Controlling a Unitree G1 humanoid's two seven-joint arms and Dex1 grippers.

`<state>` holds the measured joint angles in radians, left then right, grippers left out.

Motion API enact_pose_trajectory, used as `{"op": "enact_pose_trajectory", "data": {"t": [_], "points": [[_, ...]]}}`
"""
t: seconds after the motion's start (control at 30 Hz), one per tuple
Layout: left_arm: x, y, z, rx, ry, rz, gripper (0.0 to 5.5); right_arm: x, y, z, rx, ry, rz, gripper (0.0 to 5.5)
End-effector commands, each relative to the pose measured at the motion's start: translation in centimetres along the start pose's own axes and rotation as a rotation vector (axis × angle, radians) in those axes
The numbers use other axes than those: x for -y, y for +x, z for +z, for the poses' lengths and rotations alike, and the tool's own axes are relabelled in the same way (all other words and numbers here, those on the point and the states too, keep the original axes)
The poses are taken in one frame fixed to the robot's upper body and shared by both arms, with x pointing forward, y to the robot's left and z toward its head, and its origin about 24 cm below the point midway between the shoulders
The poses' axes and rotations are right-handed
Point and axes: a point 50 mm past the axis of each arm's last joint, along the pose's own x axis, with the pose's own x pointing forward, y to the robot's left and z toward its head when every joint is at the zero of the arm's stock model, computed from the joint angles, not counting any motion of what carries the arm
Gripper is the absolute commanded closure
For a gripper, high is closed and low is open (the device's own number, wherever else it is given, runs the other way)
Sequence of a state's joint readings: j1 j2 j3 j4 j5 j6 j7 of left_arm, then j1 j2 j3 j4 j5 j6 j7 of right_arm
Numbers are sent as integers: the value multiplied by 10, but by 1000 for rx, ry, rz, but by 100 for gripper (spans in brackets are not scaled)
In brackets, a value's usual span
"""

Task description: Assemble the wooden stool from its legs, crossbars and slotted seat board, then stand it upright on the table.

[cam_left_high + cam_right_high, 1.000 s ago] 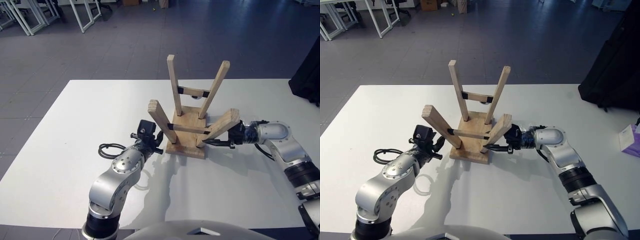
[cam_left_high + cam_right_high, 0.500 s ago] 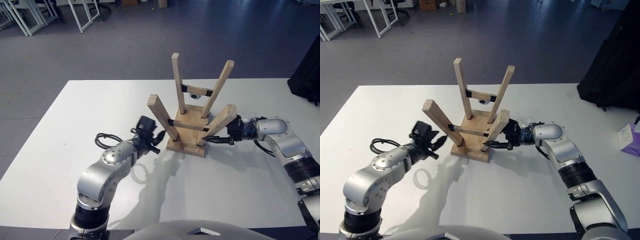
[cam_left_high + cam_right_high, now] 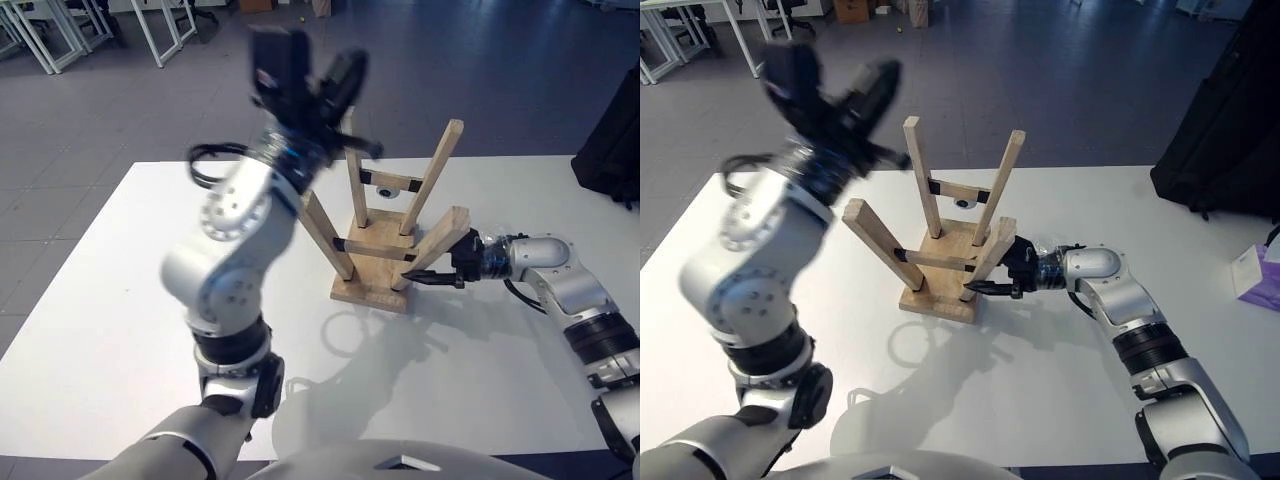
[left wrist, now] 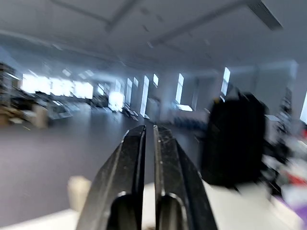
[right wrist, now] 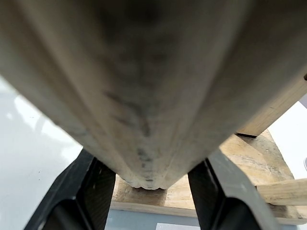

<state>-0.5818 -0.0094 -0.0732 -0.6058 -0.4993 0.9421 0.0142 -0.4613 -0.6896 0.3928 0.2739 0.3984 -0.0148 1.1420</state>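
Note:
The wooden stool stands upside down on the white table [image 3: 110, 300], its seat board [image 3: 372, 291] flat on the top. All its legs point up, joined by a far crossbar [image 3: 396, 184] and a near crossbar [image 3: 377, 249]. My right gripper [image 3: 441, 277] is shut on the near right leg [image 3: 437, 243] low down. In the right wrist view that leg [image 5: 144, 96] runs between the two fingers [image 5: 91, 191]. My left gripper [image 4: 149, 132] is shut and holds nothing. It hangs high in the air, above the stool's left side [image 3: 345, 85].
A purple and white packet [image 3: 1262, 280] lies at the table's right edge. A black bag [image 3: 612, 150] stands on the table at its far right. White desk frames [image 3: 60, 30] stand at the far left of the room.
My left arm has swung up from the table beside the stool's near left leg to high above it. The right gripper has kept its hold on the near right leg.

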Motion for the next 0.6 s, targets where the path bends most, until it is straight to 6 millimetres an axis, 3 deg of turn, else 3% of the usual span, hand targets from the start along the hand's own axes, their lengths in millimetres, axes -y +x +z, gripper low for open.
{"op": "enact_pose_trajectory", "data": {"t": [0.03, 0.17, 0.23, 0.33, 0.4, 0.43, 0.5, 0.6], "points": [[21, 5, -54, -221, 110, 6, 538, -50, 10, -84, -395, 273, 134, 347], [30, 14, -29, 26, 114, 36, 538, -49, 11, -84, -401, 265, 146, 347], [24, 14, -33, 19, 128, 117, 538, -49, 10, -84, -404, 263, 152, 347], [12, -3, -106, -465, 136, 179, 538, -50, 9, -84, -409, 263, 162, 347], [14, -31, -156, -770, -22, 188, 538, -51, 8, -84, -413, 260, 171, 347], [17, -43, -172, -874, -74, 192, 538, -50, 8, -84, -414, 257, 176, 347], [19, -54, -186, -961, -148, 193, 538, -49, 8, -83, -416, 252, 179, 347], [19, -49, -185, -945, -158, 193, 538, -48, 8, -82, -417, 249, 174, 347]]}}
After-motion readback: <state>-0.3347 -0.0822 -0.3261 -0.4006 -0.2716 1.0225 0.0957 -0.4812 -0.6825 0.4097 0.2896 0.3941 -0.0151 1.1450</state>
